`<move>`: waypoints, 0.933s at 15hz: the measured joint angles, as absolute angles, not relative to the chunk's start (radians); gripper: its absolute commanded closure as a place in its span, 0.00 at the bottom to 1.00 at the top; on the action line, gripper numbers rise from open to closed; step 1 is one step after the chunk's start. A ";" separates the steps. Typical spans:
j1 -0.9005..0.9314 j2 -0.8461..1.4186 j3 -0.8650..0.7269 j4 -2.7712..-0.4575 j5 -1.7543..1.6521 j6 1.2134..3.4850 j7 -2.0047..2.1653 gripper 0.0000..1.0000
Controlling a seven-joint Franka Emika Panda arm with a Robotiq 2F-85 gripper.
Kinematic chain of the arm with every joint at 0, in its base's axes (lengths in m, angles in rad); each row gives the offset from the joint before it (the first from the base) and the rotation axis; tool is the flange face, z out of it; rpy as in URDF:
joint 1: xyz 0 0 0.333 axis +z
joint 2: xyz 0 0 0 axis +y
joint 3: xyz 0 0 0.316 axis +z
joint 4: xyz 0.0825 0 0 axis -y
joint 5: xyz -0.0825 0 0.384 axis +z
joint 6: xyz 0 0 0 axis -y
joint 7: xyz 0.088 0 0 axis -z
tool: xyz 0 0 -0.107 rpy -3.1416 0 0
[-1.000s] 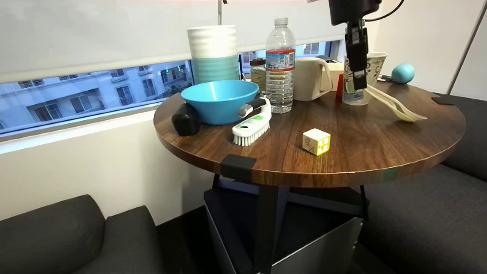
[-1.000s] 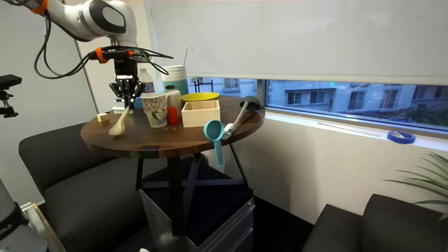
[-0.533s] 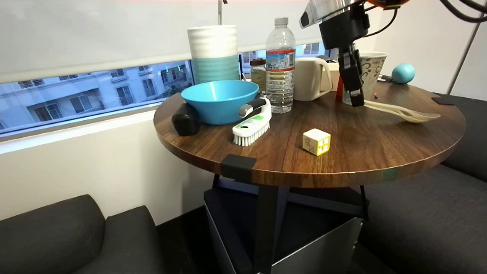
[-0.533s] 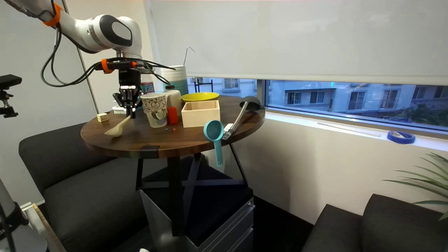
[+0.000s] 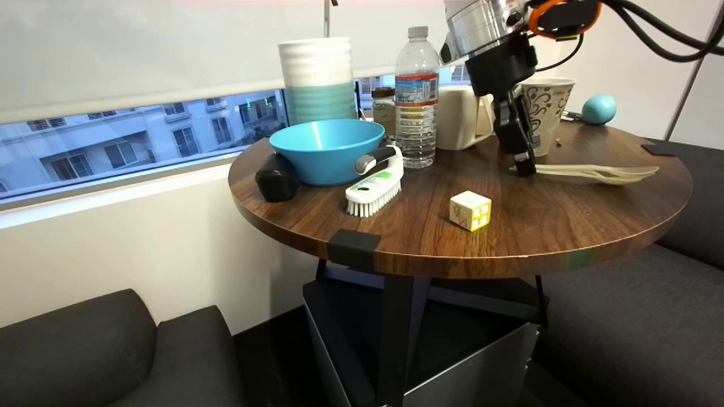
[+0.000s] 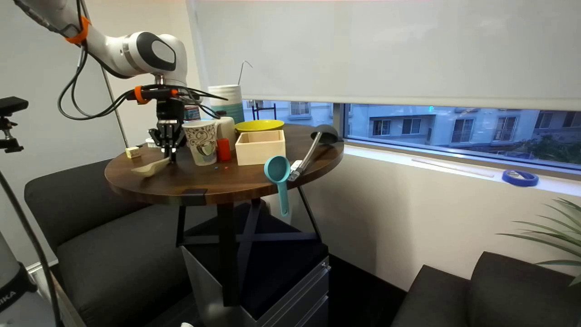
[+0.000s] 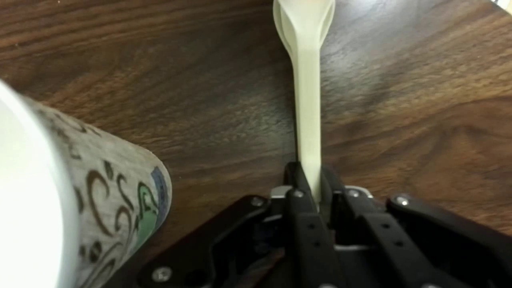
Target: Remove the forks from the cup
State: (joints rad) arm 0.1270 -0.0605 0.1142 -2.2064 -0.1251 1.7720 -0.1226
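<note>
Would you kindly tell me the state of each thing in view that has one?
Cup: upright
Forks: outside it, held
Gripper: shut on them
Bottle: upright, capped
Jar: lidded
Mug: upright
Blue bowl: upright
Brush: bristles down
Box: open
Drawers: seemingly shut
Blind: partly lowered

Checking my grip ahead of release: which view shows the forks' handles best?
The wrist view: the forks' handles show large from above, right up to where the gripper clamps them, though the heads run off the top edge. In both exterior views the handles look smaller, partly hidden by the gripper, but the heads are in frame.
</note>
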 measured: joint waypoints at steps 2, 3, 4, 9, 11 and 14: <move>0.126 -0.060 0.114 -2.206 -0.123 1.774 -0.114 0.55; 0.125 -0.061 0.114 -2.206 -0.122 1.778 -0.109 0.49; 0.124 -0.061 0.113 -2.206 -0.122 1.782 -0.104 0.41; 0.121 -0.076 0.107 -2.204 -0.121 1.801 -0.085 0.06; 0.121 -0.099 0.104 -2.200 -0.119 1.801 -0.083 0.00; 0.120 -0.169 0.097 -2.194 -0.099 1.780 -0.086 0.00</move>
State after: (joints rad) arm 0.1201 -0.1694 0.0971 -2.1944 -0.0992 1.7803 -0.0861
